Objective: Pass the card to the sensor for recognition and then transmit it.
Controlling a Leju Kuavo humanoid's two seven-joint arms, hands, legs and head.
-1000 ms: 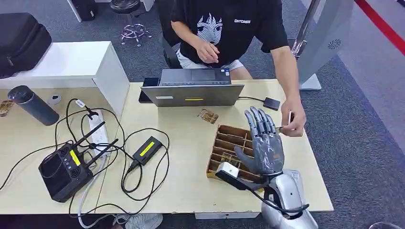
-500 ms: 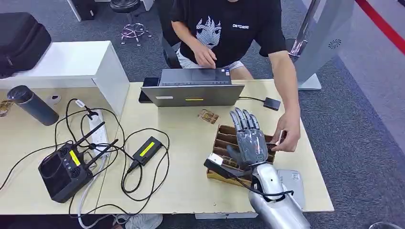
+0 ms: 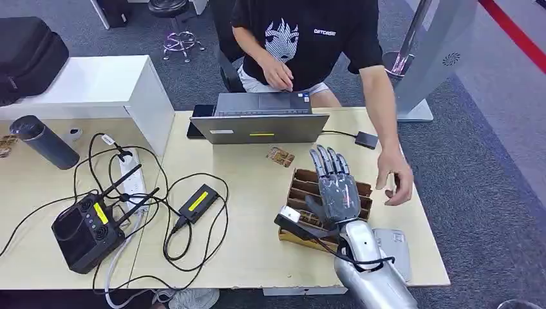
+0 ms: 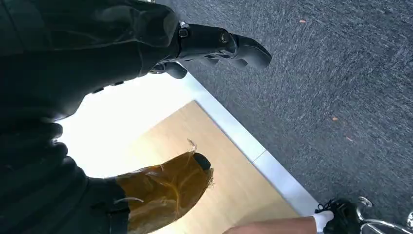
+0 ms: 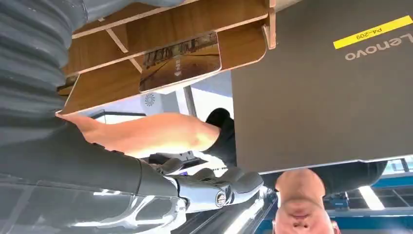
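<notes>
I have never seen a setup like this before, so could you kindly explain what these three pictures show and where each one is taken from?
This is a humanoid robot working at a desk. The wide picture is its head camera, looking down. Its right hand is raised, fingers spread, over a brown slotted card rack and holds nothing. A person's hand hovers beside it. Also on the desk are a laptop, a loose card, a black controller with cables, and a bottle.

The other two pictures come from cameras at the wrists, so they look turned. The right wrist view sees the rack with a card in it. The left wrist view shows the left hand hanging over carpet.
</notes>
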